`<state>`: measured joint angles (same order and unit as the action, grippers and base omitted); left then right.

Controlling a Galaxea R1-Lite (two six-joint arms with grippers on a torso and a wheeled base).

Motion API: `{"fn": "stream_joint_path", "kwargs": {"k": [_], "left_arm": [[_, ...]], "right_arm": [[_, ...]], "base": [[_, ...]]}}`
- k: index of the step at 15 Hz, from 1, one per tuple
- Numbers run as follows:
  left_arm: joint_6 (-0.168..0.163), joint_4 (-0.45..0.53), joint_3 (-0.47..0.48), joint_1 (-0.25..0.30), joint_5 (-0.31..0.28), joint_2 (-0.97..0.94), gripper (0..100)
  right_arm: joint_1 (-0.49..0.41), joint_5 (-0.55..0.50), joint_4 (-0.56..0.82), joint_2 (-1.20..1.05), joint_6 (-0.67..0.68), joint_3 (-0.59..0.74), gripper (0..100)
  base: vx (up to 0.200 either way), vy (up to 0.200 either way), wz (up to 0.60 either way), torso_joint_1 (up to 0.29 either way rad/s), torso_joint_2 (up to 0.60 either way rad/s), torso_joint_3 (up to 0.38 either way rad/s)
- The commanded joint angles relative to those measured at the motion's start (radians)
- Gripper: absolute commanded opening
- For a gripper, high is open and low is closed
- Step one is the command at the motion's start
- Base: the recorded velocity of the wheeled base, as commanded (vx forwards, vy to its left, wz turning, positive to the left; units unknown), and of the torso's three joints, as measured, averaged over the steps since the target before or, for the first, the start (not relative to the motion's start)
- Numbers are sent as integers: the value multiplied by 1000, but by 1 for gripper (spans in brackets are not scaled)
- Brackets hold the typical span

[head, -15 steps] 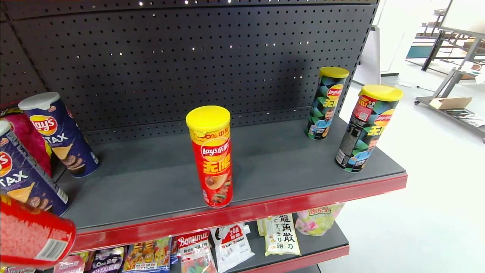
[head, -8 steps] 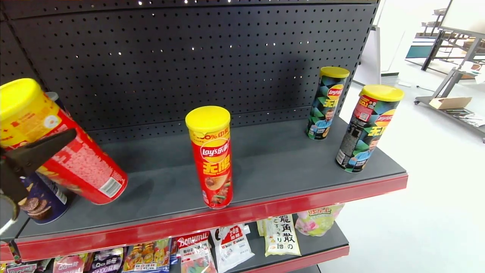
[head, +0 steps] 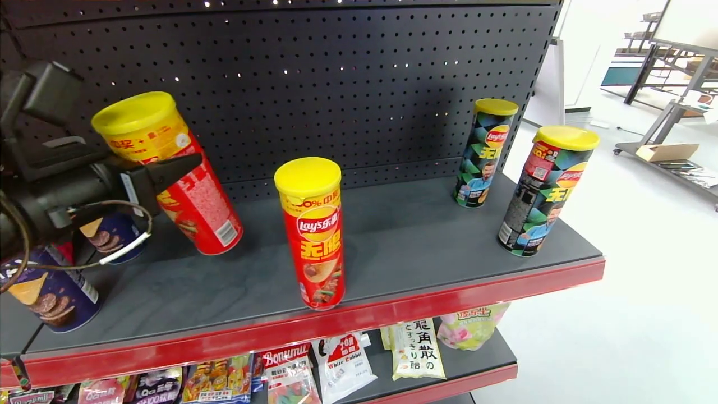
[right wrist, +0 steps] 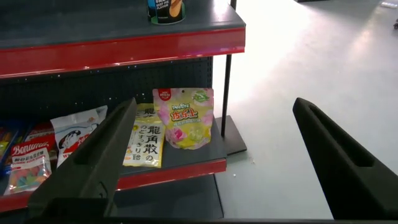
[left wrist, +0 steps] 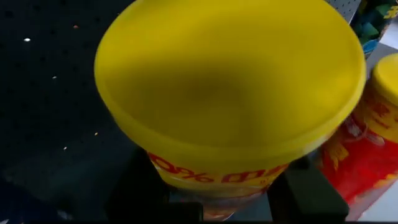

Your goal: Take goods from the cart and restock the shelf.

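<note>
— What stands furthest left?
— On the shelf [head: 420, 241], a front blue can [head: 50, 292] stands by the red edge. A rear blue can [head: 112, 238] stands farther back, partly hidden by my arm.

— And your left tool?
— My left gripper [head: 174, 168] is clamped around the upper half of the held can [head: 193, 196], which is red. One black finger [head: 179, 161] lies across its front and the other is behind it. The can is tilted, with its top up and to the left and its base low over the shelf, just right of the rear blue can. I can't tell whether the base touches the deck. In my left wrist view its yellow lid [left wrist: 230, 93] sits right before the camera.

— Next along?
— The standing red can [head: 314, 235] is upright at the middle, near the front edge and apart from the held one. Further right, the back green can [head: 483, 154] stands near the pegboard [head: 336, 84]. The front green can [head: 544, 191] stands near the shelf's right end, apart from the back one.

— Your right tool?
— My right gripper [right wrist: 214, 109] is spread wide with nothing between its fingers. It hangs before the lower shelf [right wrist: 186, 171], where a pink-and-green bag [right wrist: 185, 118] leans beside a white bag [right wrist: 147, 143].
</note>
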<state>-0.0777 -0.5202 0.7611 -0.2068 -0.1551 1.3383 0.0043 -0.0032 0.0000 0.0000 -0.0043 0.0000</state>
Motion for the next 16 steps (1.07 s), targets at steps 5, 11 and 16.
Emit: {"fn": "stream_joint_path", "kwargs": {"k": [5, 11, 16], "left_arm": [[61, -61, 208, -98, 62, 317, 0], [61, -118, 336, -151, 91, 490, 0], [61, -119, 400, -169, 89, 555, 0]], "right_arm": [[0, 0, 0, 2, 0, 0, 100], [0, 0, 0, 2, 0, 0, 100], [0, 0, 0, 2, 0, 0, 100]], "base": [[0, 0, 0, 0, 0, 0], [0, 0, 0, 0, 0, 0], [0, 0, 0, 0, 0, 0]]}}
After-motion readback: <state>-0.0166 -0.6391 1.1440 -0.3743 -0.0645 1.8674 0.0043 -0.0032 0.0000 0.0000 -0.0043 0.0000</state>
